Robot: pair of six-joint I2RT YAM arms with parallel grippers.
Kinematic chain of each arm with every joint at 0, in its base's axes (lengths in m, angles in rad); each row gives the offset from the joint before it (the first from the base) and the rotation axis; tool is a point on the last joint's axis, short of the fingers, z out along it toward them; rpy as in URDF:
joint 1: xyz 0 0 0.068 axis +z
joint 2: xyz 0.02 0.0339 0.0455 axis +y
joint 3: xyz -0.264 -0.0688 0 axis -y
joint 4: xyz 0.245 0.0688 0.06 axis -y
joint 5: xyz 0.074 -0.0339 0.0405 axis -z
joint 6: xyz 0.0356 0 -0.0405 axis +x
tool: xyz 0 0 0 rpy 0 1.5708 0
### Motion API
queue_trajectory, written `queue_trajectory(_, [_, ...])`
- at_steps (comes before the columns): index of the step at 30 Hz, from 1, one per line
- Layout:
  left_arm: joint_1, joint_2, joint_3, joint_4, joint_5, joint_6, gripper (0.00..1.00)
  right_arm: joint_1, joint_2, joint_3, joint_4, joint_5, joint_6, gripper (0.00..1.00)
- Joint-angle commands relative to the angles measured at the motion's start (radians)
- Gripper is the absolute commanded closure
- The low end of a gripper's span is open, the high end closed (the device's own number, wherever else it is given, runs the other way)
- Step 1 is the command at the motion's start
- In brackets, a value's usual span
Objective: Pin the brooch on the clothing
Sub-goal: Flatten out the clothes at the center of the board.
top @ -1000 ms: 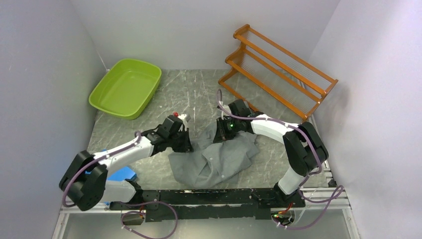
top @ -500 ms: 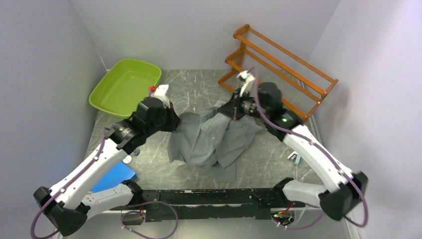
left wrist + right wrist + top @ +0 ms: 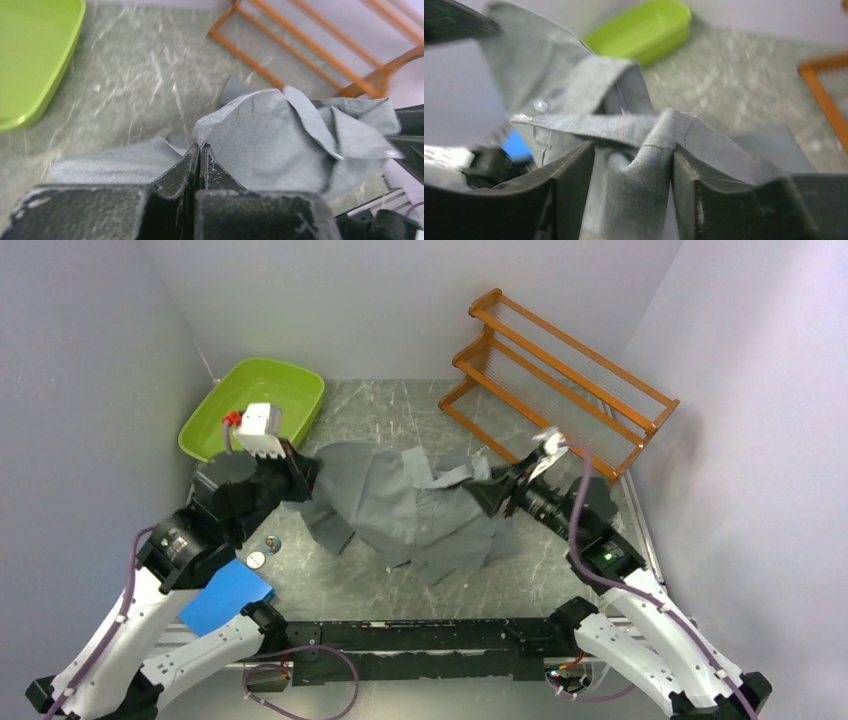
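The clothing point(image 3: 400, 505), a dark-grey shirt, hangs stretched between my two grippers above the table. My left gripper point(image 3: 305, 475) is shut on its left edge; in the left wrist view the jaws point(image 3: 199, 146) meet on a pinched fold of the clothing point(image 3: 270, 135). My right gripper point(image 3: 490, 495) is at the shirt's right end. In the right wrist view its jaws point(image 3: 634, 147) stand apart, with a thick fold of the clothing point(image 3: 651, 165) loose between them and leaning on the right finger. A pale button point(image 3: 540, 105) shows. A small round pale disc, probably the brooch point(image 3: 257, 559), lies on the table under the left arm.
A green tub point(image 3: 255, 415) stands at the back left and an orange wooden rack point(image 3: 560, 370) at the back right. A blue flat thing point(image 3: 225, 595) lies near the left arm's base. A second small round thing point(image 3: 271, 543) lies beside the disc.
Both arms have risen and drawn apart, lifting and spreading the shirt from a heap. The right gripper's jaws have come open around the fold.
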Motion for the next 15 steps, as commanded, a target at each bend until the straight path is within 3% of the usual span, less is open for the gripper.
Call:
queue_trajectory(1, [-0.003,-0.052,-0.233,-0.033,-0.075,-0.13,0.97,0.0,-0.048,-0.166,-0.087,0.052,0.011,0.34])
queue_trajectory(2, [-0.003,-0.059,-0.296,-0.02,-0.067,-0.156,0.97,-0.001,-0.062,-0.186,-0.108,0.061,0.017,0.26])
queue_trajectory(4, [-0.003,-0.062,-0.42,0.026,-0.027,-0.204,0.97,-0.003,-0.087,-0.214,-0.127,0.073,0.022,0.21])
queue_trajectory(5, [-0.003,-0.059,-0.464,0.061,0.005,-0.215,0.98,-0.003,-0.096,-0.224,-0.124,0.088,0.024,0.06])
queue_trajectory(6, [-0.003,-0.054,-0.501,0.101,0.043,-0.219,0.97,-0.003,-0.101,-0.233,-0.115,0.104,0.022,0.01])
queue_trajectory(10, [-0.003,-0.033,-0.564,0.189,0.117,-0.231,0.97,-0.003,-0.095,-0.255,-0.041,0.067,-0.071,0.01])
queue_trajectory(15, [-0.003,-0.043,-0.578,0.197,0.106,-0.229,0.97,-0.015,0.012,-0.199,-0.047,-0.013,-0.081,0.01])
